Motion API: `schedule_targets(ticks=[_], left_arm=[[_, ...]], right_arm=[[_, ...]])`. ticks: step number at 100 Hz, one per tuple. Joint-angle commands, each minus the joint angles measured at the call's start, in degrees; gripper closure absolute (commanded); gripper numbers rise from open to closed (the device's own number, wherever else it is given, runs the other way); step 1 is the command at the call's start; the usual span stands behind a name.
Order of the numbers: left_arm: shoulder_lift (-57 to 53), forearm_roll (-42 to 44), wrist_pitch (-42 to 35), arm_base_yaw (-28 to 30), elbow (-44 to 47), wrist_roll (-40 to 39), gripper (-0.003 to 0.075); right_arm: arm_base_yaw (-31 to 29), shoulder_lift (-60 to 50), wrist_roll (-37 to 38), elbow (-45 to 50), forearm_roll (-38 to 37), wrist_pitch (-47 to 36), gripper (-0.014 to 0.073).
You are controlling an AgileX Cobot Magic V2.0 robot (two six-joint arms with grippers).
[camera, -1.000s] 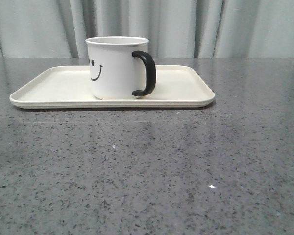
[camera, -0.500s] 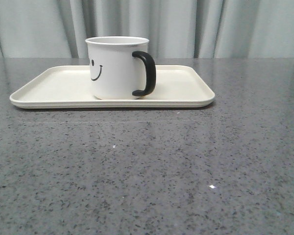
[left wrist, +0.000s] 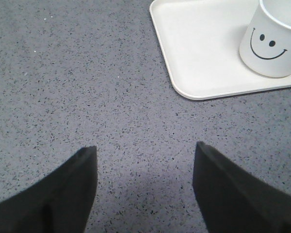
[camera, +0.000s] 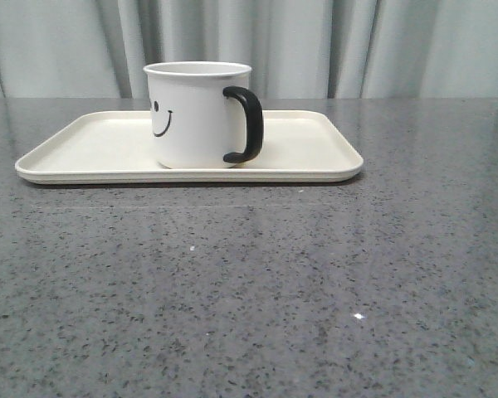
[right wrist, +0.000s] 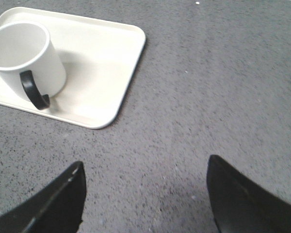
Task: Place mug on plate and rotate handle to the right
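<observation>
mug (camera: pixel 197 116): upright on plate (camera: pixel 91 153), roughly mid-plate, smiley twd robot's left
handle (camera: pixel 246 124): sticks out to the right in front view, so I judge task about done
left hand (left wrist: pixel 144 187): wide, empty, over bare tabletop (camera: pixel 257 290), well apart from plate
right hand (right wrist: pixel 144 196): wide, empty, also off the plate
risk: if I send either hand back in, a finger could clip handle & spin mug off heading
risk 2: bumping plate rim would slide plate w/ mug on it

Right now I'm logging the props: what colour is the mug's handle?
Black. The handle on the white mug shows best in the front view.
</observation>
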Motion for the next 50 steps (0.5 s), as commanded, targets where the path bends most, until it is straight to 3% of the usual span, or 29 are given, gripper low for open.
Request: schedule_targets(ticks=[1,50], left_arm=[[0.07,0.92,-4.19,-0.26,-1.40,-0.53,0.0290],[0.07,0.92,-4.19,-0.26,-1.40,-0.53,0.0290]], right_arm=[[1.66,4.73,-1.02,-4.67,1.45,-4.08,0.0065],[16.65,35.76,1.99,-25.70,0.46,-6.45,0.0065]])
